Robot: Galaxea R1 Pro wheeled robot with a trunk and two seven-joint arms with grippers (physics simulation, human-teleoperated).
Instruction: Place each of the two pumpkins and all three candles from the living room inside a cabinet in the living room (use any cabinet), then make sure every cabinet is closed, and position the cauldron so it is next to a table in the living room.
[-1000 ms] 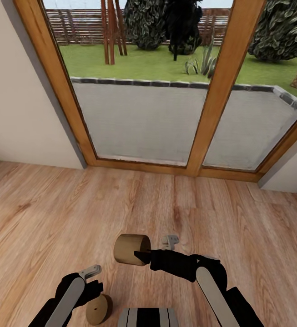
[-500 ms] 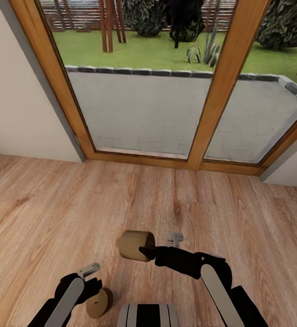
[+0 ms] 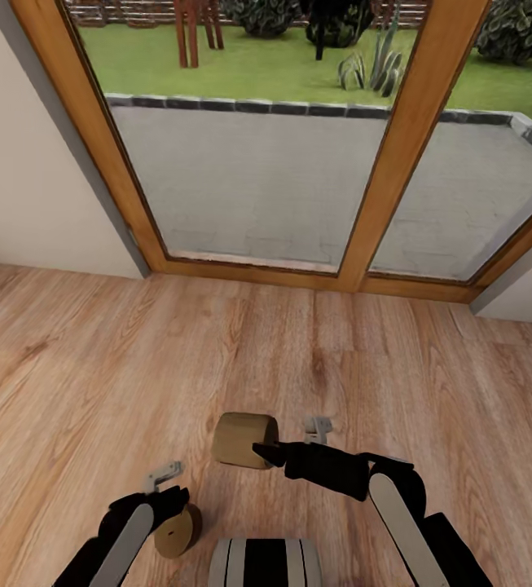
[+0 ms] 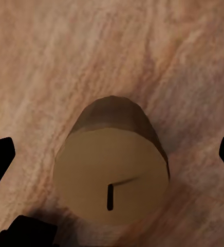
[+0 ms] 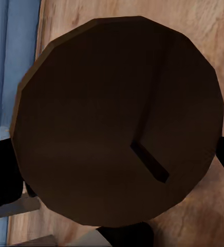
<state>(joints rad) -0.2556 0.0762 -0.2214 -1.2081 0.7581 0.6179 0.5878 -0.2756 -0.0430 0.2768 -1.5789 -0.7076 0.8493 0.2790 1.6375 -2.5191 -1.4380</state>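
While I face the glass doors, my right gripper holds one candle in its fingers over the wood floor. At seven o'clock my left gripper is open above another candle on the floor, its wick end facing the wrist camera.

The plank floor and glass doors at 12 o'clock were viewed from the head, angled downward. Each candle was viewed end-on at close range from its wrist; the floor was shared with the head view.
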